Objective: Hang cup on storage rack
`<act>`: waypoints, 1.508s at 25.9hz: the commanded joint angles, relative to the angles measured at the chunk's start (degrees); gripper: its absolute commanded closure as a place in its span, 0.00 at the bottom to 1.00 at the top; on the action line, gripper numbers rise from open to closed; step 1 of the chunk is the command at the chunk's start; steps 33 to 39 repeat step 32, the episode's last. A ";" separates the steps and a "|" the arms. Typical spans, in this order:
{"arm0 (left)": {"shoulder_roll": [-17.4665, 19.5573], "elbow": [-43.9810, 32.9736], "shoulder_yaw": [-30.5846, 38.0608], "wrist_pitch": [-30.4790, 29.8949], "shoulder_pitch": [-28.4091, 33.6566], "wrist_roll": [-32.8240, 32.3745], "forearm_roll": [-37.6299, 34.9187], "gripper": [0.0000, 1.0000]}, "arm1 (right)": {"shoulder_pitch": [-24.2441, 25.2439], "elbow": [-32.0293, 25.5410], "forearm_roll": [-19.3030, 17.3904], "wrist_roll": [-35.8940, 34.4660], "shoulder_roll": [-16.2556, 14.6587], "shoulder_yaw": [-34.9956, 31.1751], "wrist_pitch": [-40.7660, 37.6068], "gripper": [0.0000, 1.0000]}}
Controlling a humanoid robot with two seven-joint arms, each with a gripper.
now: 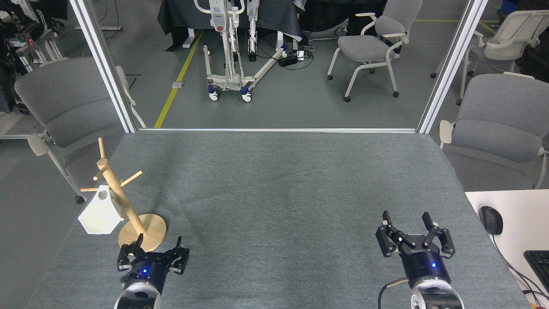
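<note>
Where table (279,193) edge nears, cup (100,213) hanging on rack (124,201), left tool (153,251) spread

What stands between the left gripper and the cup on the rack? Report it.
Only the rack's own round base lies between the left gripper and the cup. The cup hangs by its handle on a peg, left of the post, and the open gripper is clear of both.

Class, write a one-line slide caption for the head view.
White cup hangs on wooden rack; both grippers open, empty.
</note>
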 commanded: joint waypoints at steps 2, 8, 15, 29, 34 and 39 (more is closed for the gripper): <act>-1.54 -0.87 -8.27 1.60 -1.73 1.85 4.23 0.02 | -0.17 0.00 0.00 -0.02 0.09 0.08 0.01 0.00; -1.63 -6.32 -19.08 8.37 -4.02 1.50 11.52 0.02 | -2.63 1.14 -0.09 -0.11 2.20 0.08 0.19 0.00; -1.37 -17.40 -26.11 13.03 2.58 0.97 12.05 0.02 | -7.64 7.65 -0.09 -0.20 2.29 0.08 0.36 0.00; -1.54 -12.21 -23.82 13.03 0.64 -1.67 11.96 0.02 | -2.98 4.39 0.00 -0.29 3.17 2.27 -0.16 0.00; -1.45 -12.21 -23.82 13.03 0.64 -1.67 11.96 0.02 | -3.07 4.39 0.00 -0.29 3.17 2.27 -0.08 0.00; -1.45 -12.21 -23.82 13.03 0.64 -1.67 11.96 0.02 | -3.07 4.39 0.00 -0.29 3.17 2.27 -0.08 0.00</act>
